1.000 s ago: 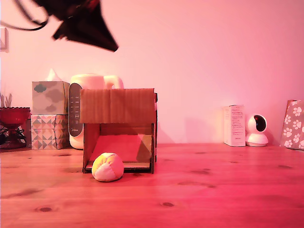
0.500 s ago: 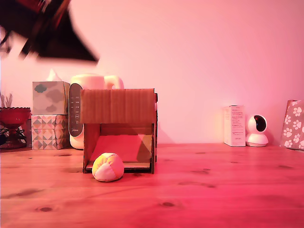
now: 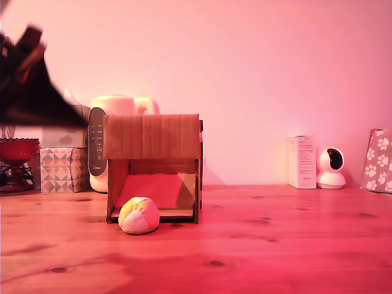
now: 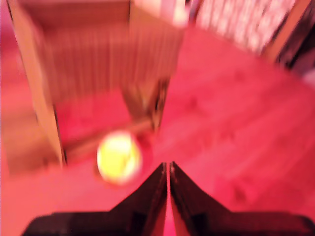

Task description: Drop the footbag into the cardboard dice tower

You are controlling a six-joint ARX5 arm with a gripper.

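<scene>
- My gripper (image 4: 168, 169) carries nothing; in the wrist view its two dark fingers (image 4: 147, 194) lie pressed together with only a thin seam between them.
- The footbag (image 3: 139, 215) sits on the wooden table (image 3: 275, 245), touching or just in front of the lower front edge of the cardboard dice tower (image 3: 153, 166), toward the exterior view's left of the opening.
- Risk: with my fingers pinched like this I cannot take the ball. If I come down on it without parting them, I judge I would only press it or roll it away.
- Risk: the ball is soft and round and sits against the cardboard lip, so a finger may catch the tower's edge and push the light box.
- Risk: the wrist view is badly blurred, so my aim at the ball is uncertain.
- The tower's front opening shows a sloped ramp with nothing on it that I can see.
- A red bowl (image 3: 18, 149) stands at the exterior view's far left; I cannot make out its contents.
</scene>
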